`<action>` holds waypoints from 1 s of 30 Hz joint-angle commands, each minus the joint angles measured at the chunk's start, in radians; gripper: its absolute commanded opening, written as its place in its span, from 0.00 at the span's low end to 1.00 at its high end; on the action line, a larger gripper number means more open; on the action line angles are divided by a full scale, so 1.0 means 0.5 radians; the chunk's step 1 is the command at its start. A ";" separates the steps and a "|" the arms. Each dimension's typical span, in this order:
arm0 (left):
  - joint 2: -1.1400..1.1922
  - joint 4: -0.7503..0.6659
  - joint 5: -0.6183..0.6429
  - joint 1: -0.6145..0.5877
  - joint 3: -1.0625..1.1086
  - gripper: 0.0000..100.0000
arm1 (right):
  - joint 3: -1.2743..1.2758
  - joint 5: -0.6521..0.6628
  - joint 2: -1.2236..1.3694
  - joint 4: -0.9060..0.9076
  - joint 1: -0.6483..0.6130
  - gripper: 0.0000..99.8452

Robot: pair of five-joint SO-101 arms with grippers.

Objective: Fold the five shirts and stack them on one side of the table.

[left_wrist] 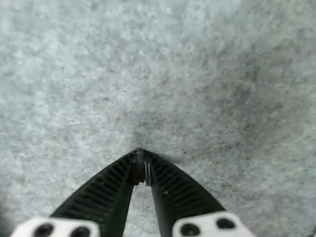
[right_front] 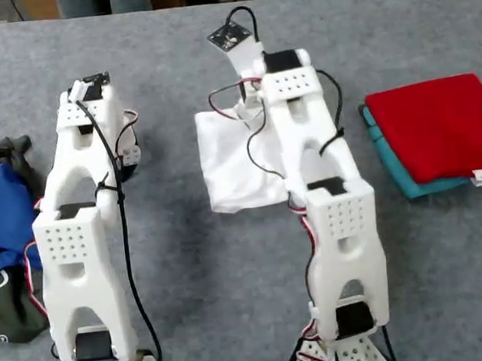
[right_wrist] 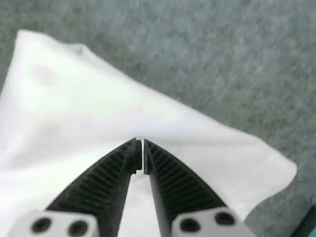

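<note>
On the grey tabletop (right_front: pixel 193 304) the white shirt (right_front: pixel 230 160) lies flat and squarish at the middle, well apart from the red shirt (right_front: pixel 437 127) stacked on a teal shirt (right_front: pixel 412 188). The right pincer (right_wrist: pixel 139 145) hangs pressed together over the white shirt, and the left pincer (left_wrist: pixel 140 158) is pressed together over bare tabletop. A tidy fold likely needs both spread, then pinching matching corners evenly.

Folded red shirt (right_front: pixel 436 123) atop teal shirt (right_front: pixel 416 187)
</note>
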 commanded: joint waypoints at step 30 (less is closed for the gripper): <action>-1.111 -1.181 -0.166 0.106 1.478 0.03 | -0.173 0.193 -0.026 0.626 0.377 0.01</action>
